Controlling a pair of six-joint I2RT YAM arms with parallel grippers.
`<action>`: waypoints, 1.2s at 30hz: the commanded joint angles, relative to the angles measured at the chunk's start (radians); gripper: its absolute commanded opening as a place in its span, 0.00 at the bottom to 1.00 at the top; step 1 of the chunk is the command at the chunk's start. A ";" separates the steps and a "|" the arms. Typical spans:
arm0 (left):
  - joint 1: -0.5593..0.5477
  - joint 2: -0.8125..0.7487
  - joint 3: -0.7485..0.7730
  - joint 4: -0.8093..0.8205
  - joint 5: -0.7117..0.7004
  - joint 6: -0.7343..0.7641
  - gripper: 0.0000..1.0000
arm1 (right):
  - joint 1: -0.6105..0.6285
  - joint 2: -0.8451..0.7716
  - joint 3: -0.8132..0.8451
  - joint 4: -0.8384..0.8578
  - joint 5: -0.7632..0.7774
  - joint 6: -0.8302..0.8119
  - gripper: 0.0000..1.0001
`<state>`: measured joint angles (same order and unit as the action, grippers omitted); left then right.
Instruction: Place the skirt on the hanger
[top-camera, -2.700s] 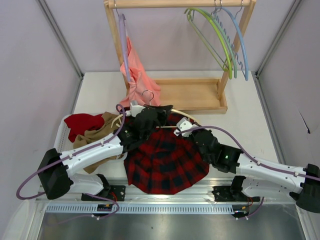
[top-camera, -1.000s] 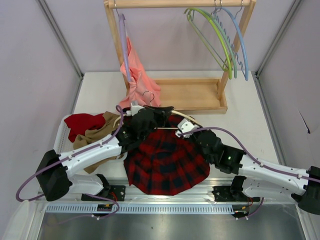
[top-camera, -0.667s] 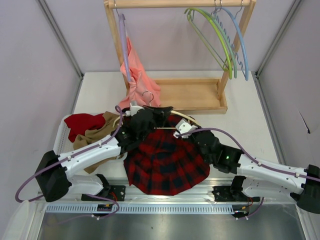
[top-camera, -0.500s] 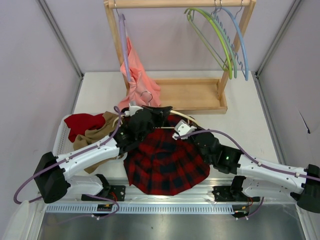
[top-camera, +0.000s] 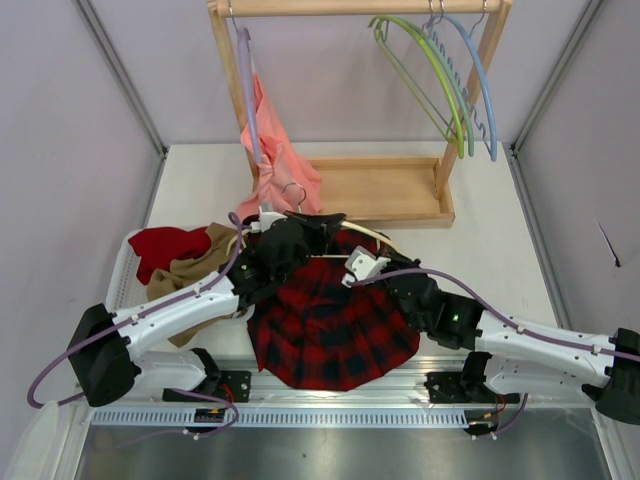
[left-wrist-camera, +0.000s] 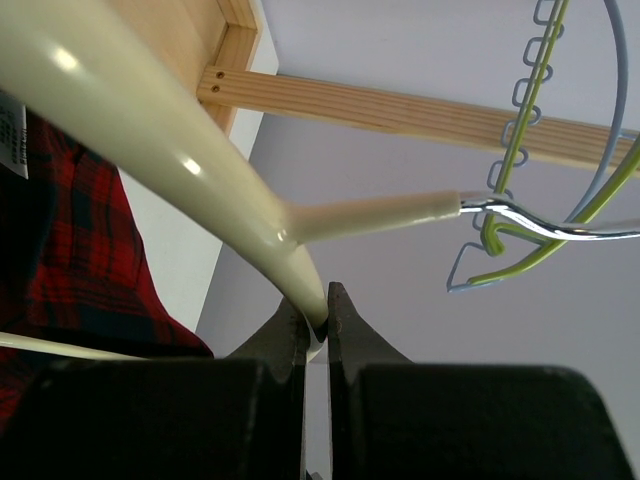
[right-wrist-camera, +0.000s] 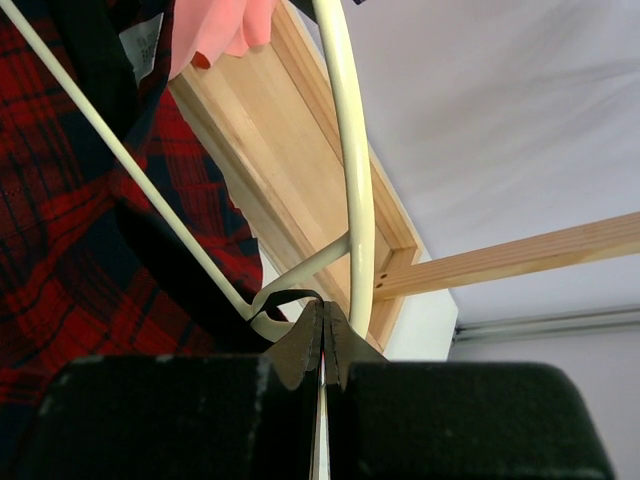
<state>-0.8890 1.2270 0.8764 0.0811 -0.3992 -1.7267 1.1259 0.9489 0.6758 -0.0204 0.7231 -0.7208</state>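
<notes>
Skirt (top-camera: 330, 330) spread on the table (top-camera: 480, 250) between the arms, hanger (left-wrist-camera: 200, 180) at its far edge: the left gripper (left-wrist-camera: 316, 318), clamped on the hanger's arm, should steady it while the right gripper (right-wrist-camera: 322, 318), fingers together apparently on the black waistband (right-wrist-camera: 285, 295), draws that over the hanger's end.

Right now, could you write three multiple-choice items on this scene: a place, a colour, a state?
1. Where is the skirt? A on the table; B in a box; C on the floor.
2. What colour is the hanger that the left gripper holds? A green; B lilac; C cream.
3. The left gripper is: A wide open; B shut on the hanger; C out of view.
1 A: it lies on the tabletop. 2 C: its arm is pale cream. 3 B: the jaws pinch its arm.
</notes>
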 joint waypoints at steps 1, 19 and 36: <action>0.010 -0.053 -0.007 0.005 -0.019 0.013 0.00 | -0.009 -0.009 0.013 -0.103 0.139 -0.074 0.00; 0.012 -0.060 -0.014 -0.006 -0.030 0.018 0.00 | 0.000 -0.055 0.002 -0.138 0.211 -0.195 0.00; 0.032 -0.100 -0.042 0.002 -0.003 -0.005 0.00 | -0.055 -0.044 0.094 -0.292 0.179 0.061 0.50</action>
<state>-0.8722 1.1545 0.8471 0.1272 -0.4042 -1.7550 1.1149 0.9169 0.6849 -0.1715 0.7494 -0.8032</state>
